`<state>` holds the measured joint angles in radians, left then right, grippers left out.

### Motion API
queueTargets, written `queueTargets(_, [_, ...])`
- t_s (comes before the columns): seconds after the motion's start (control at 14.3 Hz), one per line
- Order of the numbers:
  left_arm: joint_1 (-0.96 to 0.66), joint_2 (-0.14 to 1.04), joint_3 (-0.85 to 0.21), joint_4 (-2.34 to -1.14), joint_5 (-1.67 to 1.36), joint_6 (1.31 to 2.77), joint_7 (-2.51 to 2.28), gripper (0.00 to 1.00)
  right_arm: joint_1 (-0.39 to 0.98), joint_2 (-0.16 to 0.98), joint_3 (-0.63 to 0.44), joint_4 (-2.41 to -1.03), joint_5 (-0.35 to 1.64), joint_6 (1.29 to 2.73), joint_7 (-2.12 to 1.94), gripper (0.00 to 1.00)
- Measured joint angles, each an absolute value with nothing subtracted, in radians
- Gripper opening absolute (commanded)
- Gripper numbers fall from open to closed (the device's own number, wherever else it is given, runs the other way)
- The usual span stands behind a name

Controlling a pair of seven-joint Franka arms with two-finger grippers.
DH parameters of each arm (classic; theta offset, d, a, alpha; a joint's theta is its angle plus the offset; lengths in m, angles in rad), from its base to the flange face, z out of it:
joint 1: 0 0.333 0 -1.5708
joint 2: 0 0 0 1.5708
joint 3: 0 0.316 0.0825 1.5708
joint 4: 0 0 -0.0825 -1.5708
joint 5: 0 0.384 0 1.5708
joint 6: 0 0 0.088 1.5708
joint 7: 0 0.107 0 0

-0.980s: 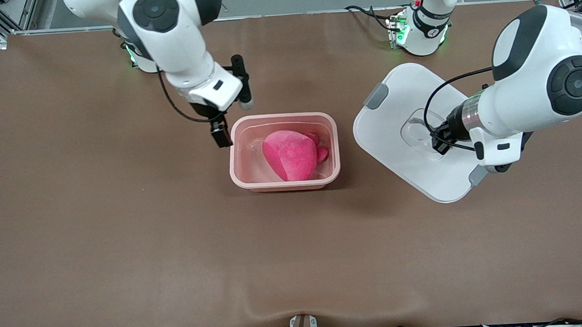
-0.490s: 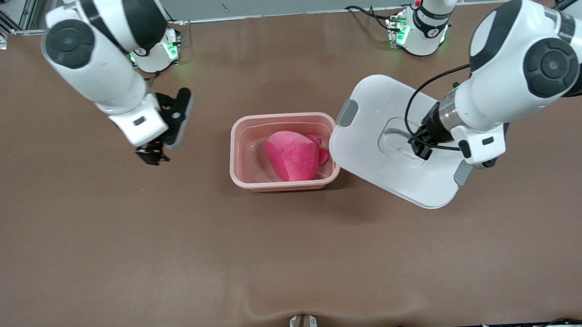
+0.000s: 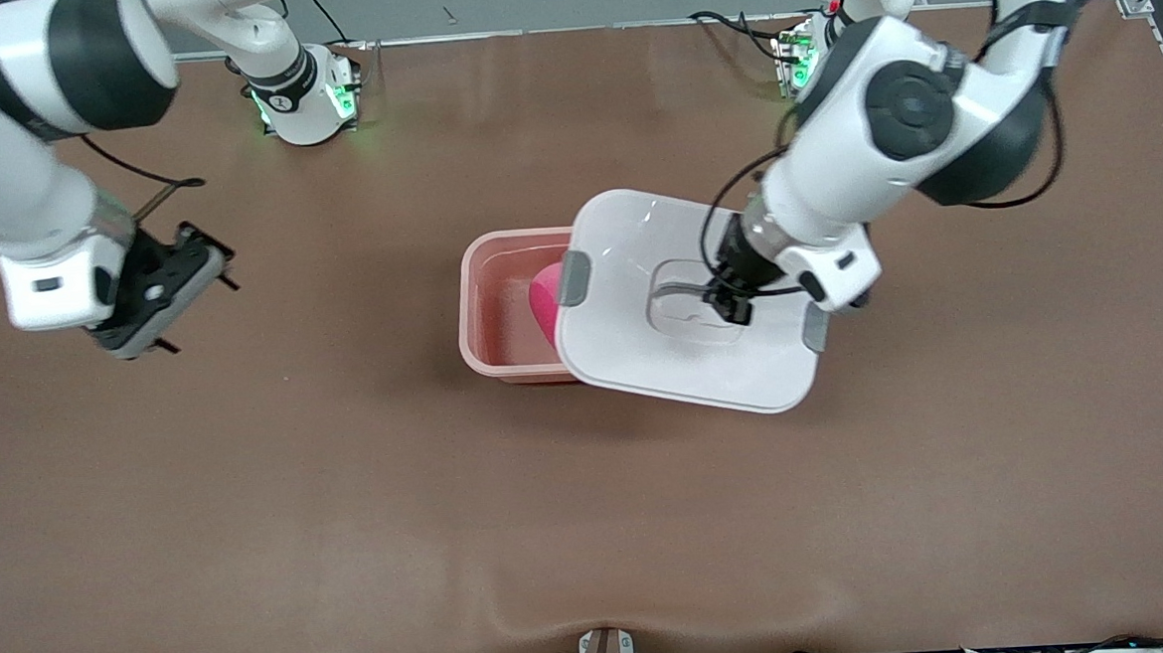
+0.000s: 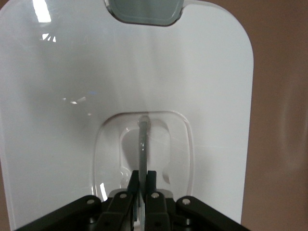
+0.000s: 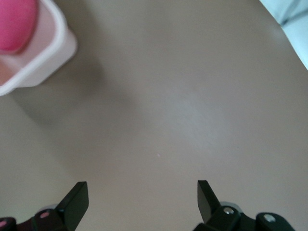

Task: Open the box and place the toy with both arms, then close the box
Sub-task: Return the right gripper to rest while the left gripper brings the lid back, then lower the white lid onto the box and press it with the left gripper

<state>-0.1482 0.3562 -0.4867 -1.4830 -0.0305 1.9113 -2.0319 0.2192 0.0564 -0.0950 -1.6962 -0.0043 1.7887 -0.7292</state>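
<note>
The translucent pink box [image 3: 466,318] stands at the table's middle with the bright pink toy [image 3: 543,304] inside, mostly hidden. My left gripper [image 3: 730,304] is shut on the clear centre handle [image 4: 143,139] of the white lid [image 3: 632,349]. It holds the lid tilted over the box's end toward the left arm, so the lid covers about half of the box. In the left wrist view the fingers [image 4: 152,179] pinch the handle. My right gripper [image 3: 192,307] is open and empty over bare table toward the right arm's end. The right wrist view shows the box corner [image 5: 53,53] and toy [image 5: 14,24].
Brown table mat [image 3: 352,498] all around. Grey clips [image 3: 573,277] sit at the lid's ends. The two arm bases [image 3: 301,102] stand along the table edge farthest from the front camera.
My left gripper carried the lid from the left arm's end until it overlaps the box. My right arm drew away from the box toward its own end of the table.
</note>
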Motion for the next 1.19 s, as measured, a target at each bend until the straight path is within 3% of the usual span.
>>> queueTargets(0.7, [-0.433, 0.504, -0.489, -1.501, 0.367, 2.028, -2.663, 0.00, 0.054, 0.017, -0.093, -1.640, 0.032, 1.693, -0.258, 1.00])
queueTargets(1.19, [-0.507, 0.560, -0.489, -1.526, 0.537, 2.099, -2.764, 0.00, -0.001, 0.000, -0.089, -1.614, 0.084, 1.553, -0.047, 1.00])
